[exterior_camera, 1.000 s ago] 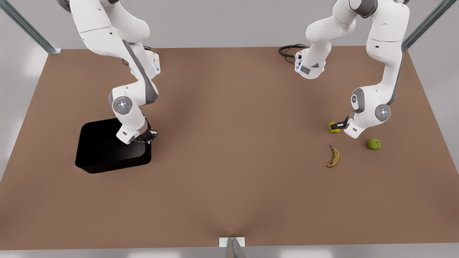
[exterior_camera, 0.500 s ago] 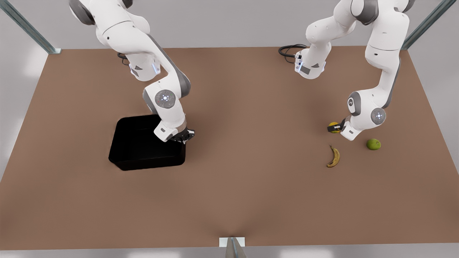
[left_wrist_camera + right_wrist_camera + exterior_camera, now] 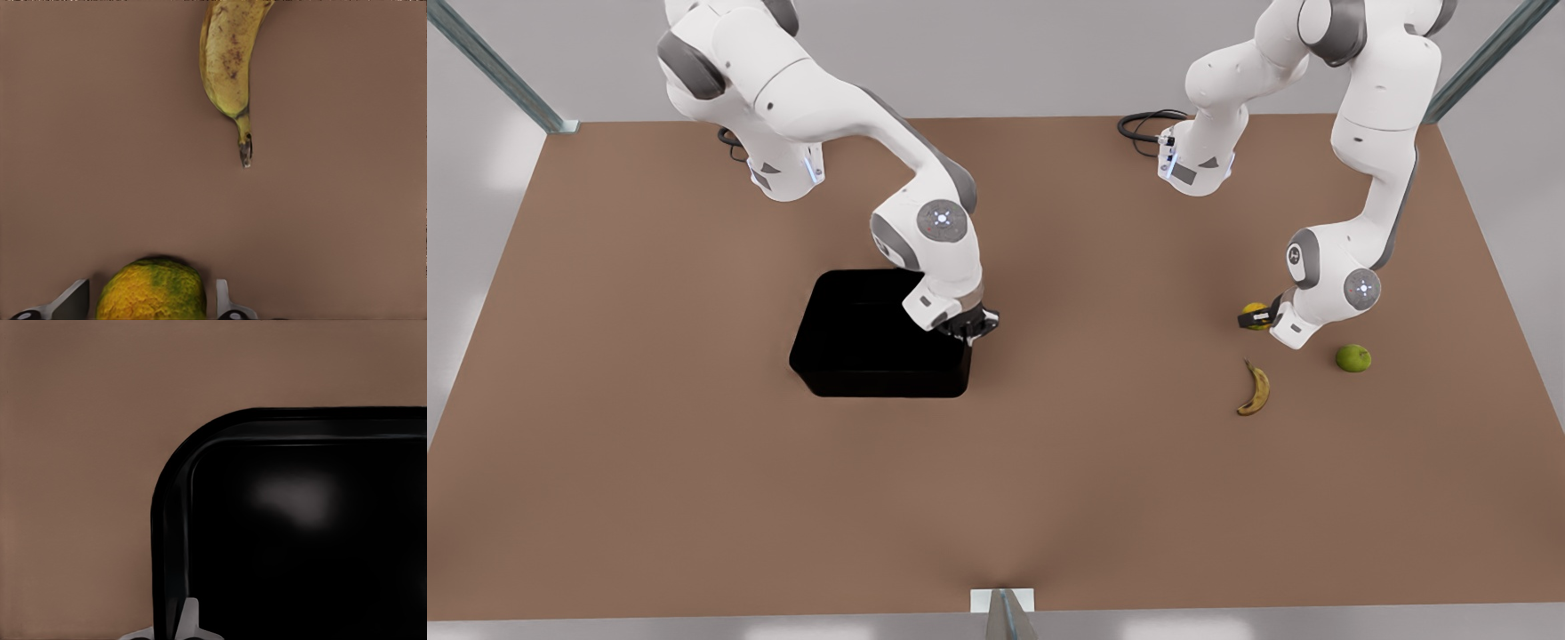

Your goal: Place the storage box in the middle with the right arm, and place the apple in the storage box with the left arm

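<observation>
Storage box (image 3: 871,342) is sitting just to 9 o'clock of the table (image 3: 1049,498) centre, the right gripper (image 3: 967,327) pinching its 3 o'clock wall. Open tabletop is lying beyond. Left gripper (image 3: 1254,316) is straddling the mottled fruit (image 3: 152,291), fingers spread; the apple (image 3: 1352,357) is lying near at 4 o'clock, the banana (image 3: 1256,389) at 6 o'clock.

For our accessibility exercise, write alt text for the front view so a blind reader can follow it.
On a brown table, the right gripper is shut on the wall of a black storage box near the middle. At the front view's right, the left gripper straddles a yellow-orange fruit, with a banana and a green apple lying apart nearby.
</observation>
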### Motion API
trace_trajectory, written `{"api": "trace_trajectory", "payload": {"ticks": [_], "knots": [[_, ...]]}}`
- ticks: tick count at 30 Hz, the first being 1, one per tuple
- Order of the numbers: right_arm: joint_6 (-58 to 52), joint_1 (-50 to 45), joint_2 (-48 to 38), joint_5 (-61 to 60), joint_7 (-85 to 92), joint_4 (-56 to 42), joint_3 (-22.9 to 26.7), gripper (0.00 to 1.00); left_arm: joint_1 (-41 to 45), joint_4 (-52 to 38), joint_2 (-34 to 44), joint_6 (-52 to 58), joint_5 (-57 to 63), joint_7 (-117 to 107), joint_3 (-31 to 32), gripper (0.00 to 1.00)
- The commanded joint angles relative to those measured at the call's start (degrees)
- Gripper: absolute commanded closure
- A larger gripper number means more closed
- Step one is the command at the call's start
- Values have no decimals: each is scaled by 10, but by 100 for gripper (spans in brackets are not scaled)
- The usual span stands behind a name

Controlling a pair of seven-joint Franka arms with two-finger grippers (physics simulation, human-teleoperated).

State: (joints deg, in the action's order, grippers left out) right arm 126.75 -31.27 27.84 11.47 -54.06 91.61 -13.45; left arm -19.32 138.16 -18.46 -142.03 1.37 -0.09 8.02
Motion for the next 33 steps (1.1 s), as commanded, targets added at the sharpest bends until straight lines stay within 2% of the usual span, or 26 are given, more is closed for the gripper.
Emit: {"api": "trace_trajectory", "payload": {"ticks": [1,3,7,10,11,14,17,21,24,25,26,31,33], "knots": [[-1,-2,0,1,-3,-1,0,79,0,0,0,0,0,0,0,11],[1,-3,1,2,-6,-1,0,79,-1,-1,2,1,0,0,1,1],[-1,-33,24,2,-20,-39,15,79,0,-3,25,14,1,-2,1,0],[2,-41,24,1,-25,-43,18,79,-27,-46,68,102,5,5,0,0],[2,-46,25,1,-25,-49,19,79,-48,-96,66,157,5,27,-1,0],[3,-107,78,0,-75,-121,51,79,-120,-208,12,192,33,90,-2,0],[4,-149,105,-2,-103,-152,72,79,-139,-320,-65,217,38,149,-4,0],[9,-192,155,-2,-148,-210,84,79,-136,-370,-134,186,57,151,-4,1],[55,-208,182,-2,-163,-230,99,79,-136,-364,-146,162,61,151,-3,1],[55,-209,181,-2,-163,-229,102,46,-136,-358,-144,154,61,151,-4,1],[56,-211,181,2,-163,-225,106,0,-136,-352,-141,153,61,150,-3,1],[56,-219,177,2,-163,-223,115,0,-129,-274,-114,95,57,145,-2,1],[54,-218,134,1,-154,-210,120,0,-134,-272,-119,91,59,148,-2,1]]}}
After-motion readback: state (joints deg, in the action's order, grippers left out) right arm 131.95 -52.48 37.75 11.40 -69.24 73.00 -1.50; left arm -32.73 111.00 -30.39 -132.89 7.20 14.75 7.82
